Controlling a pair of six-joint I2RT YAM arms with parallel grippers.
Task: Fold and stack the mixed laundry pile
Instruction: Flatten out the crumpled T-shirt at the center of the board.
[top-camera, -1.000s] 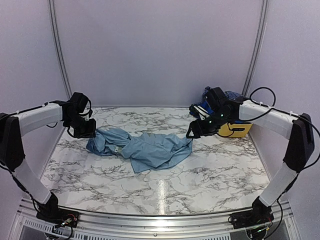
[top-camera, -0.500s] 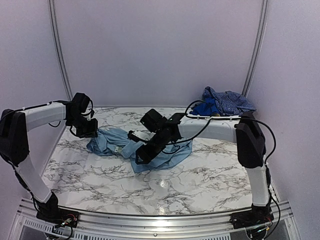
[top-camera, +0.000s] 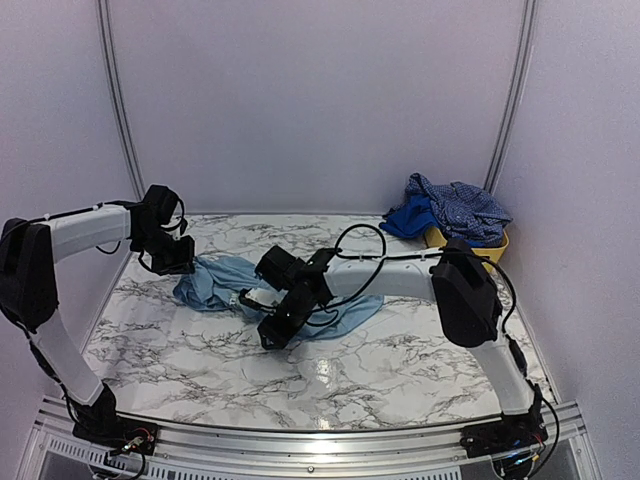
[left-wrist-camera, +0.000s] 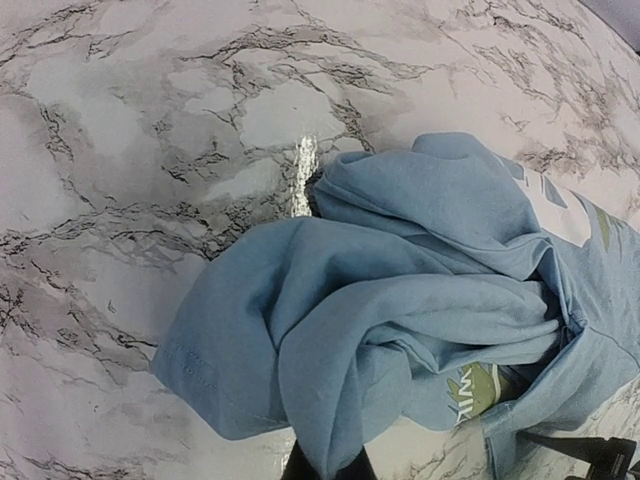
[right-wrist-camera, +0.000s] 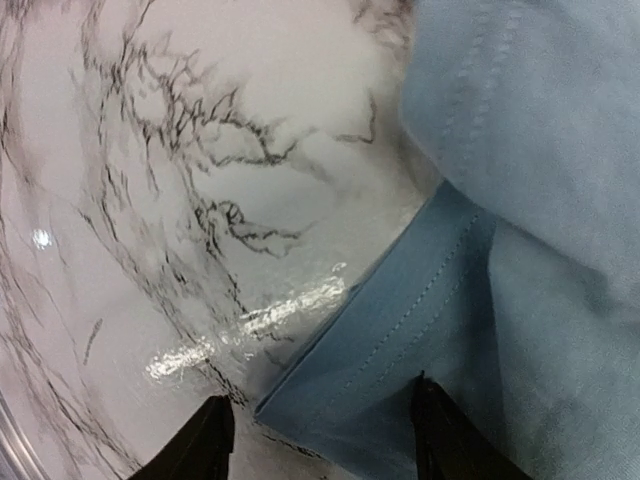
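This is looking like a robotics lab test cell: plain pale wall panels (top-camera: 320, 100) are enclosing a marble-patterned counter (top-camera: 400, 360), metal frame rails (top-camera: 118, 100) are running upward, and a left arm (top-camera: 80, 235) and right arm (top-camera: 400, 277) are standing bolted to an aluminium base rail (top-camera: 300, 440).

Bright, even light; slight glare

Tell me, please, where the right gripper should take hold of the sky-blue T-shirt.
Grip the stitched hem corner of the T-shirt, probably from above: it lies flat there, an exposed free edge between the right gripper's open fingers.
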